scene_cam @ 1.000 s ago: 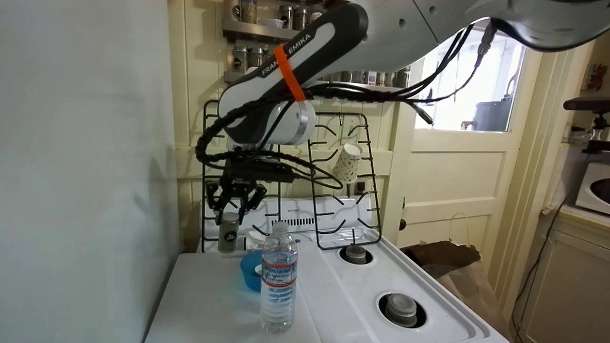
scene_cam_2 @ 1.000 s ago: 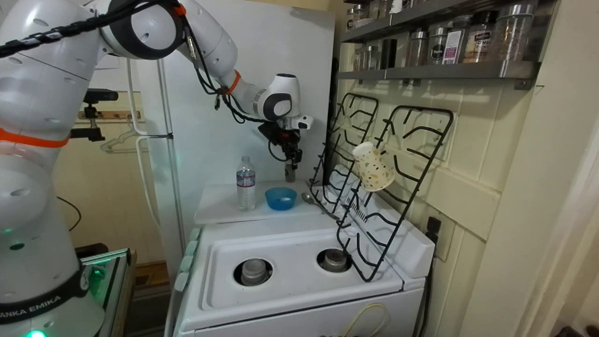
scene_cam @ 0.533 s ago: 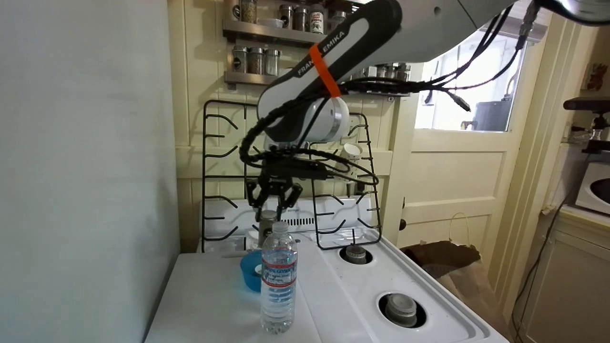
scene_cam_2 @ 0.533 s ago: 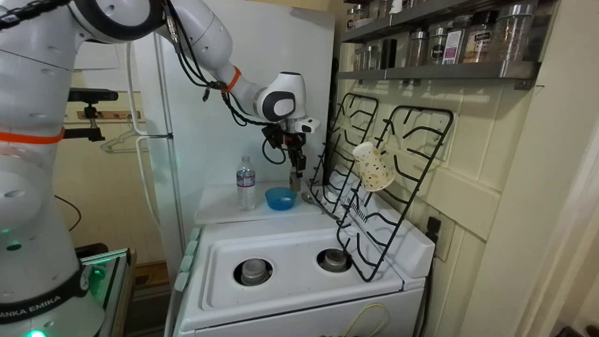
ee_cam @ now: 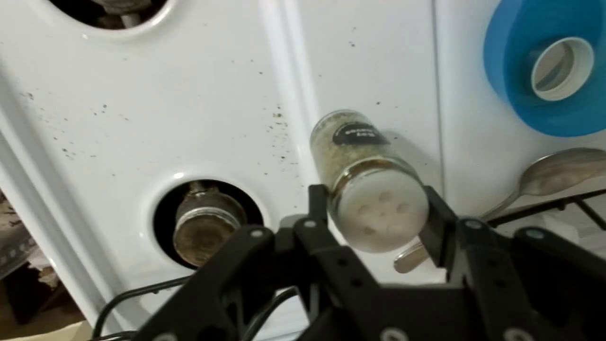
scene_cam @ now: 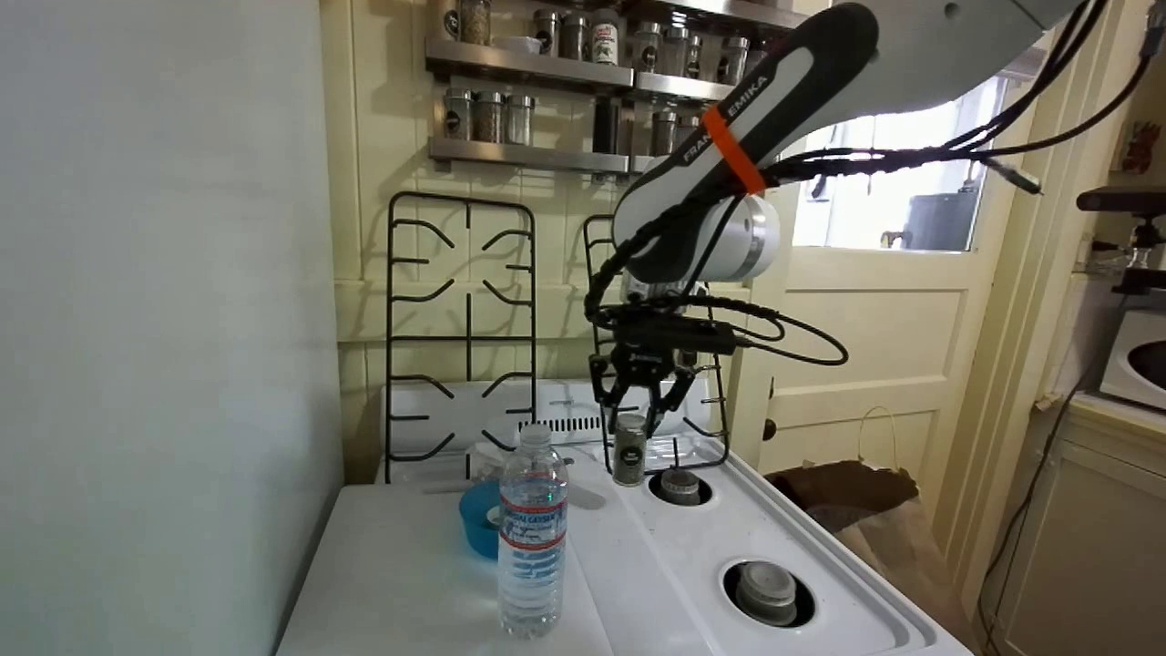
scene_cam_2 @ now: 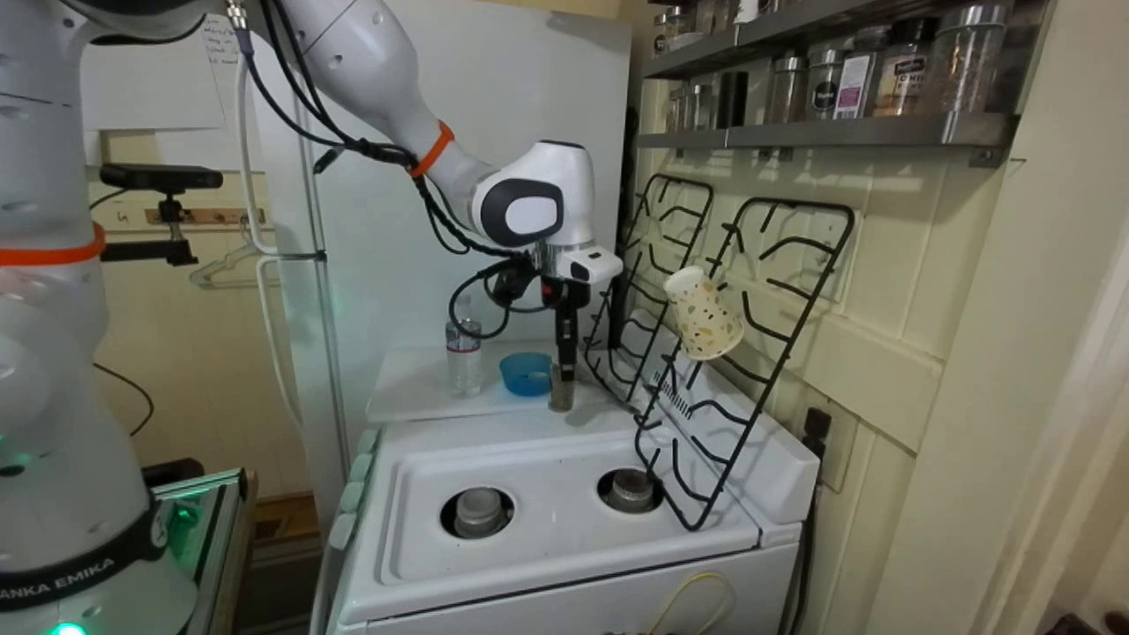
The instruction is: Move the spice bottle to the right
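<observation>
The white stovetop (scene_cam: 629, 556) lies under the gripper (scene_cam: 632, 425), its fingers (ee_cam: 318, 206) clamped on the spice bottle (scene_cam: 629, 453) between them; whether that touches down, I cannot tell. Partly behind the water bottle (scene_cam: 533, 538) half a second ago in an exterior view, it now shows clear. Only the wrist view shows its lid (ee_cam: 381, 213) face-on.

Between matt fingers (ee_cam: 438, 227) we see a smooth, glassy spice bottle (ee_cam: 367, 182); beneath them, a glossy stovetop (ee_cam: 213, 104) and a metal spoon (ee_cam: 558, 173).
</observation>
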Robot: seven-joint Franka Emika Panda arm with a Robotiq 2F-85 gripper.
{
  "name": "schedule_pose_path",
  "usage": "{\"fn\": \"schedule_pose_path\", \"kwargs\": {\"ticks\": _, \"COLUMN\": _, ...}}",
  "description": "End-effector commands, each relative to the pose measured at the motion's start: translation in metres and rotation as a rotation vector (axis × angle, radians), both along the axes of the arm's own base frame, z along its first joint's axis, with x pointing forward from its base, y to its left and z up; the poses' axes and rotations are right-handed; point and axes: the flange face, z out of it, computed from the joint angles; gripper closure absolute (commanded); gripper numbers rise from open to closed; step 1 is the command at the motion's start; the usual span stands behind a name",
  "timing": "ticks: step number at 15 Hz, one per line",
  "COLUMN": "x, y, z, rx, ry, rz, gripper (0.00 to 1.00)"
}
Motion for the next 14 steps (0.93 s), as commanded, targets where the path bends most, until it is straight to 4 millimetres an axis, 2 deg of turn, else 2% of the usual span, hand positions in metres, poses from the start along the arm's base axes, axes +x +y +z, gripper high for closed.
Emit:
{"fn": "schedule_pose_path", "kwargs": {"ticks": 1, "x": -0.027, "y": -0.011, "z": -0.007, "rx": 0.008, "ry": -0.002, "rz": -0.101, "gripper": 0.76}}
{"fn": "schedule_pose_path", "kwargs": {"ticks": 4, "x": -0.037, "y": -0.019, "z": -0.022, "rx": -0.002, "ry": 0.022, "rz": -0.183, "gripper": 0.76}}
{"fn": "schedule_pose_path", "kwargs": {"ticks": 7, "x": -0.046, "y": -0.044, "z": -0.039, "rx": -0.044, "ry": 0.057, "rz": -0.330, "gripper": 0.76}}
{"fn": "schedule_pose_path", "kwargs": {"ticks": 9, "x": -0.047, "y": -0.046, "z": -0.039, "rx": -0.006, "ry": 0.054, "rz": -0.367, "gripper": 0.76}}
{"fn": "schedule_pose_path", "kwargs": {"ticks": 10, "x": -0.041, "y": -0.046, "z": -0.041, "rx": -0.026, "ry": 0.078, "rz": -0.323, "gripper": 0.76}}
{"fn": "schedule_pose_path", "kwargs": {"ticks": 11, "x": -0.041, "y": -0.048, "z": -0.042, "rx": -0.026, "ry": 0.077, "rz": -0.328, "gripper": 0.51}}
{"fn": "schedule_pose_path", "kwargs": {"ticks": 13, "x": -0.040, "y": -0.048, "z": -0.042, "rx": -0.026, "ry": 0.077, "rz": -0.328, "gripper": 0.51}}
{"fn": "schedule_pose_path", "kwargs": {"ticks": 14, "x": -0.039, "y": -0.044, "z": -0.041, "rx": -0.044, "ry": 0.064, "rz": -0.337, "gripper": 0.76}}
